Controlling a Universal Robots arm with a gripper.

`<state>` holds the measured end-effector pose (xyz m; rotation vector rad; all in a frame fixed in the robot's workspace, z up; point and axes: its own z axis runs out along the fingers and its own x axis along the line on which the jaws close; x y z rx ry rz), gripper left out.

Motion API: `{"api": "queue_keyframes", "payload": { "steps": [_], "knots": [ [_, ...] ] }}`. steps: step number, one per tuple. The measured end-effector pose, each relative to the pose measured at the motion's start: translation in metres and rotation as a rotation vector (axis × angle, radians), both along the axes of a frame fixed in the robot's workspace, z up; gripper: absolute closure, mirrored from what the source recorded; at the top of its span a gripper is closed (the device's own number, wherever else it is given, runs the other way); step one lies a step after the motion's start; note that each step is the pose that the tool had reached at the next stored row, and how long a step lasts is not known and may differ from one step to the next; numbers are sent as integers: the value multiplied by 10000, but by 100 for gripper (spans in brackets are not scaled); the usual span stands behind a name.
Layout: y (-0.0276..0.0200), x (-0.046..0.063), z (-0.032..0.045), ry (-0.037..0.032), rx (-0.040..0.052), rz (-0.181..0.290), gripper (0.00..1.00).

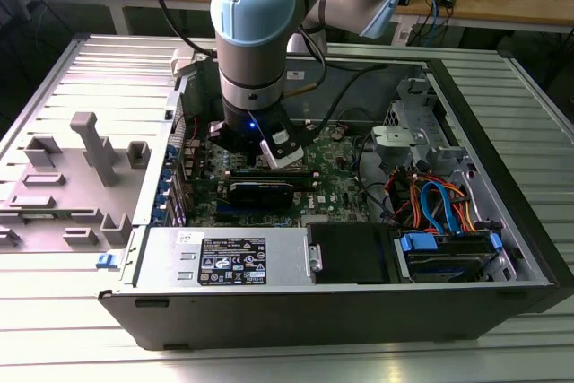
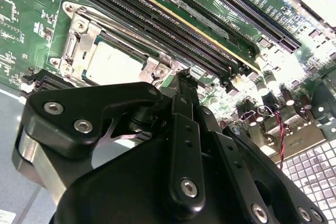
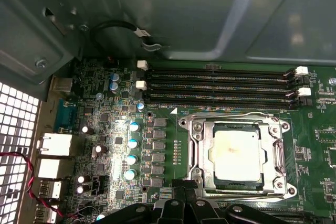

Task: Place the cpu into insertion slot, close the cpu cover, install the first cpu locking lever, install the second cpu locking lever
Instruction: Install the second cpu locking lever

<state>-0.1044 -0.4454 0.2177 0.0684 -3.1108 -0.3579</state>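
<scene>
The cpu [image 3: 234, 153] lies flat in the insertion slot [image 3: 236, 126], its silvery top showing through the window of the cpu cover [image 3: 198, 150]. That silver frame lies down around the chip. In the second wrist view the cpu [image 2: 113, 64] and the cpu cover [image 2: 79, 40] sit just beyond my gripper [image 2: 179, 77]. Its black fingers are shut together on nothing, hovering at the socket's near edge. Thin wire levers run along the frame's sides; whether they are latched I cannot tell. In the exterior view the gripper [image 1: 257, 145] reaches down into the open computer case.
Long black memory slots [image 3: 220, 85] run beside the socket. Capacitors [image 3: 131, 142] and rear ports [image 3: 52, 145] stand on the board's other side. The case wall [image 3: 184, 14] rises behind. A power supply [image 1: 229, 262], coloured cables [image 1: 435, 199] and a drive bay [image 1: 444, 253] crowd the case.
</scene>
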Motion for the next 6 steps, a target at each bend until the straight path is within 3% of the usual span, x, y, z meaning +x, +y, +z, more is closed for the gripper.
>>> {"api": "queue_keyframes", "payload": {
  "steps": [6],
  "knots": [
    [0,0,0,0,0,27,89]
  ]
}}
